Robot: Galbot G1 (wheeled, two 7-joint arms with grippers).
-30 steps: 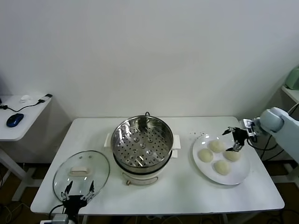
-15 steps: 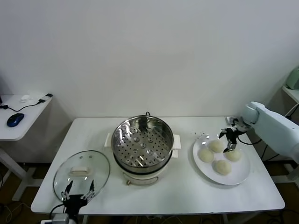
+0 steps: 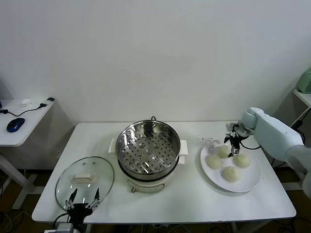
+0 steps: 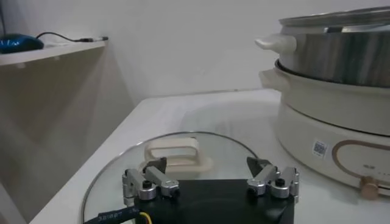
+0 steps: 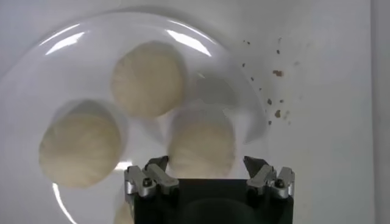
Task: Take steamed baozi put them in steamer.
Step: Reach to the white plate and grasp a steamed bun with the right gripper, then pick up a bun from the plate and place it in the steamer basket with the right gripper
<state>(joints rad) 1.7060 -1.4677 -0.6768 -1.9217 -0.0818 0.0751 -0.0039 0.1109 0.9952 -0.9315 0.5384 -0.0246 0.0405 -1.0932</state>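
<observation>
Smooth domed baozi [image 3: 223,151] on glossy round plate [image 3: 248,182]

Head camera looks forward and down over the whole white table [image 3: 184,204]. Left wrist camera sits low, close behind the glass lid [image 4: 183,182]. Right wrist camera looks straight down, close above the plate [image 5: 36,73].

Four steamed baozi [image 3: 223,151] sit together on one white plate [image 3: 248,182] near the right edge of one white table [image 3: 194,199]. One steamer [image 3: 147,145] stands at the table's middle, and one glass lid [image 3: 84,178] lies by the front left corner. Two grippers are in view: the right gripper [image 3: 232,145] over the plate, the left gripper [image 3: 82,201] at the lid's front edge. One blue mouse [image 3: 15,124] rests on one side desk [image 3: 19,136].
</observation>
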